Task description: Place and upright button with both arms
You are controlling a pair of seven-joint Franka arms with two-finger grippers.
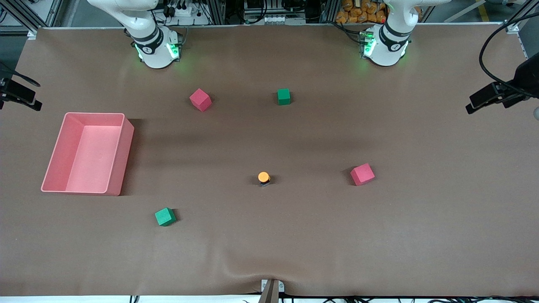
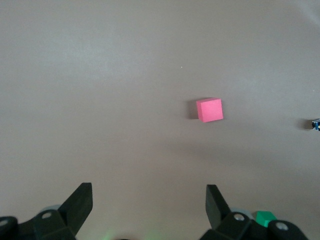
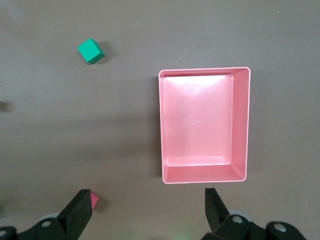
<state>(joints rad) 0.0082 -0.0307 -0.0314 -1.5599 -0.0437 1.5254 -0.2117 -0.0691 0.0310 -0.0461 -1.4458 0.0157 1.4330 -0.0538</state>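
The small push-button with a round orange cap on a short black body sits on the brown table about midway between the two arms' ends, nearer the front camera than both bases. Its cap faces up toward the camera, so it may already stand roughly upright, though I cannot be sure of any tilt.

The left gripper hangs high with its black fingers spread wide and nothing between them, over the table near the pink foam cube; the button's bluish edge just shows at the border of the left wrist view. The right gripper is likewise spread and empty, over the pink plastic bin.

The left arm looks the nearer: the button lies just past that pink cube, toward the table's middle.
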